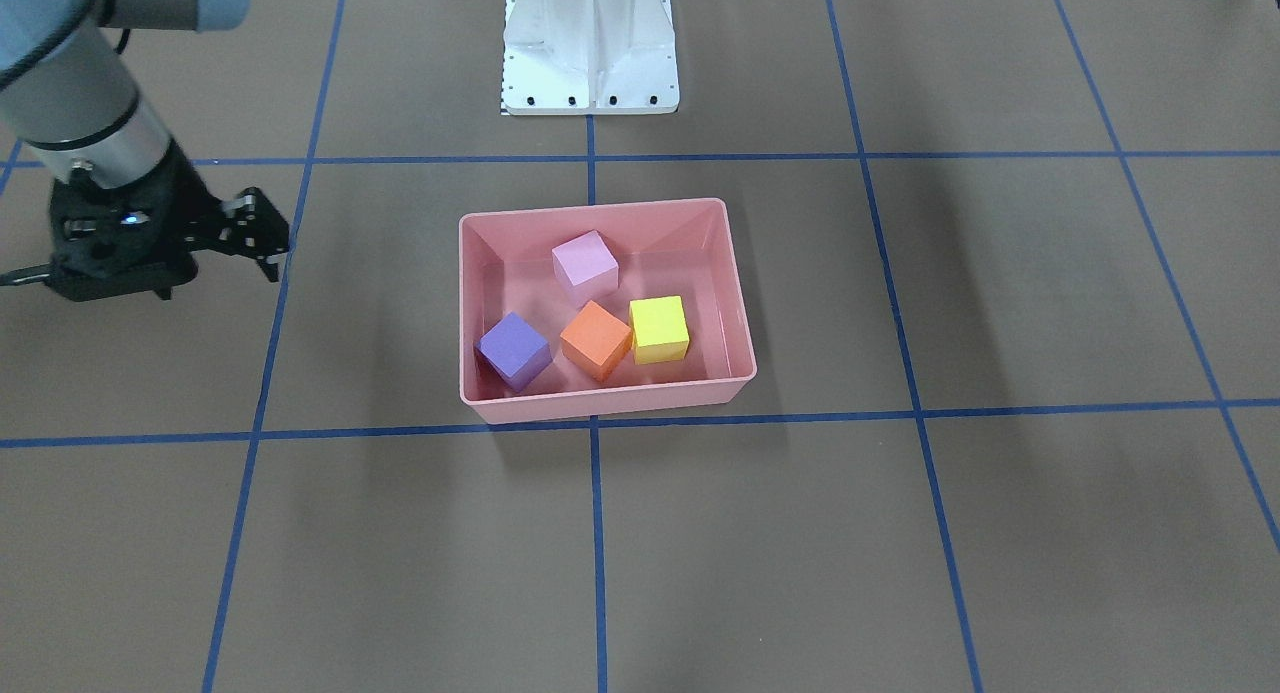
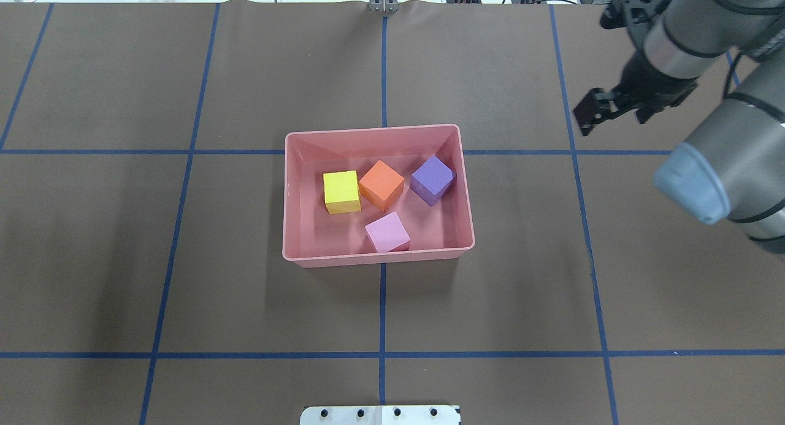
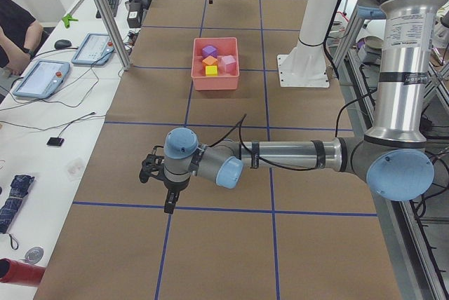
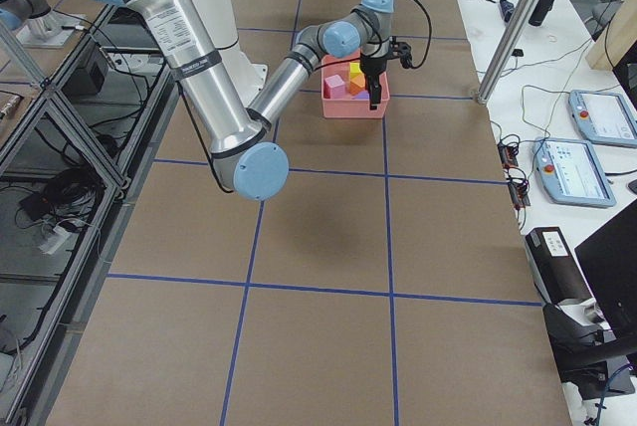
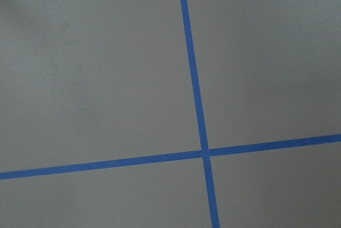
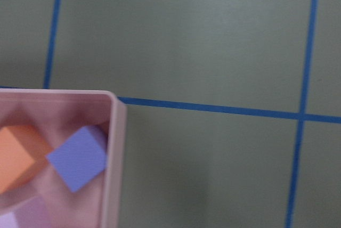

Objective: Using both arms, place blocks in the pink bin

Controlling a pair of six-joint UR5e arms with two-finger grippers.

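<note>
Since this check runs along the bench (image 2: 184, 259) from the end on the robot's left, the left tool (image 3: 168, 203) comes first. It hangs well above the bench near a crossing of blue tape lines (image 5: 204, 152), well apart from the bin. I cannot tell whether its jaws stand apart or together from the one side view that shows it (its own wrist camera sees only bench and tape). No block is visible at it.

Next along, the pink bin (image 2: 331, 257) sits mid-bench. All four blocks lie inside it:
- The yellow block (image 2: 341, 191) is nearest.
- The orange block (image 2: 381, 184) touches it, or very nearly.
- The purple block (image 2: 432, 178) is just beside the orange one.
- The pink block (image 2: 387, 232) lies close to the bin wall on the robot's side.

None rests on the rim or on the bench outside.

Farthest, the right tool (image 2: 590, 112) hovers beyond the bin and off to its side, with its jaws parted and gripping nothing.

Judgement: placement appears complete, as no loose block shows in any view. At most, what is left is parking both arms.
</note>
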